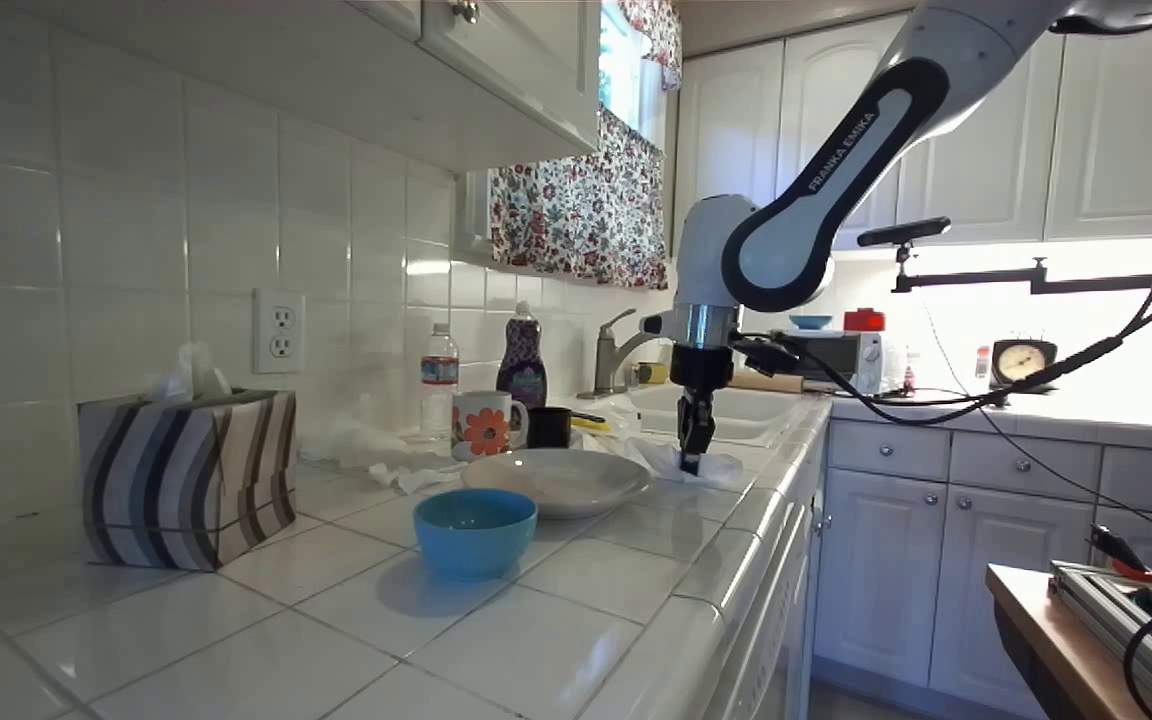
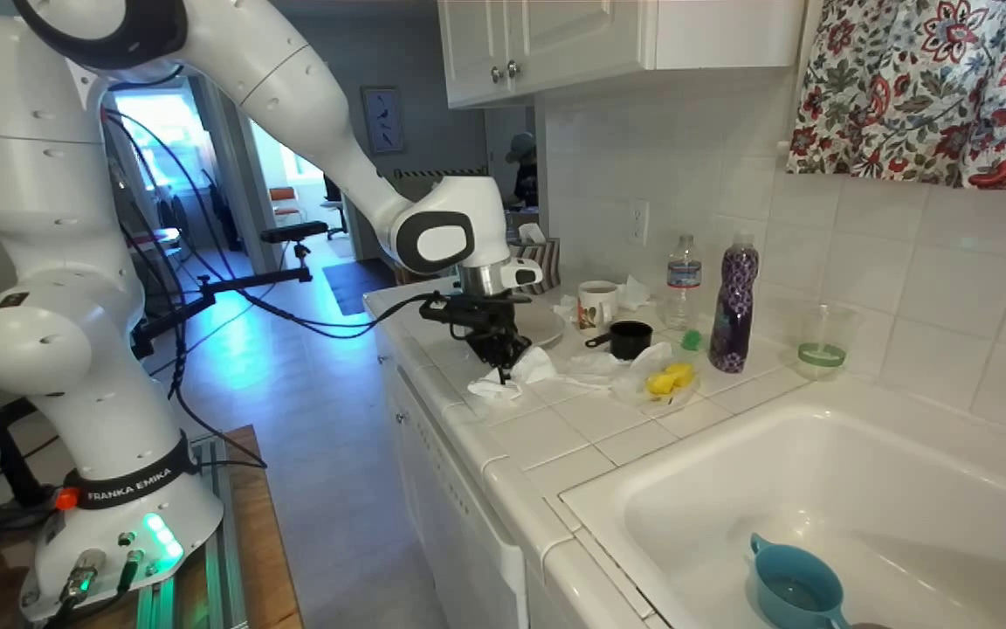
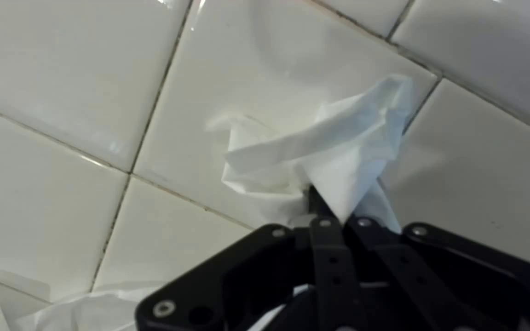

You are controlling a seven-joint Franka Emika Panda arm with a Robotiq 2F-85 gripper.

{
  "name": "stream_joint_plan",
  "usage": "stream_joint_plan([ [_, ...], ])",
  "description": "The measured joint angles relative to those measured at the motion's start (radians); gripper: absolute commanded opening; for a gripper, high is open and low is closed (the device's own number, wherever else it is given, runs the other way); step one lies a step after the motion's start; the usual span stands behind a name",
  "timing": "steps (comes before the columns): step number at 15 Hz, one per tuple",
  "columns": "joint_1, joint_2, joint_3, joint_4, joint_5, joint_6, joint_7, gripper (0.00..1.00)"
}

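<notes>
My gripper points down just above the white tiled counter, near its front edge. In the wrist view its jaws are drawn together on a crumpled white tissue, which bunches up around and over the fingertips. An exterior view shows the same tissue under the gripper, close to or on the tiles. More white tissue lies beside it. A whitish plate sits close by, with a blue bowl beyond it. The fingertips are partly hidden by the tissue.
Along the wall stand a flowered mug, a black cup, a water bottle, a purple soap bottle and a striped tissue box. Yellow pieces lie on clear plastic. A sink holds a teal cup.
</notes>
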Motion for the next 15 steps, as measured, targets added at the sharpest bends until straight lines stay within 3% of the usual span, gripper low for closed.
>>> stream_joint_plan([
  [7, -0.049, 0.000, -0.116, -0.003, 0.000, -0.016, 0.062, 0.00],
  [15, -0.111, 0.000, -0.265, -0.007, -0.011, -0.016, 0.255, 0.00],
])
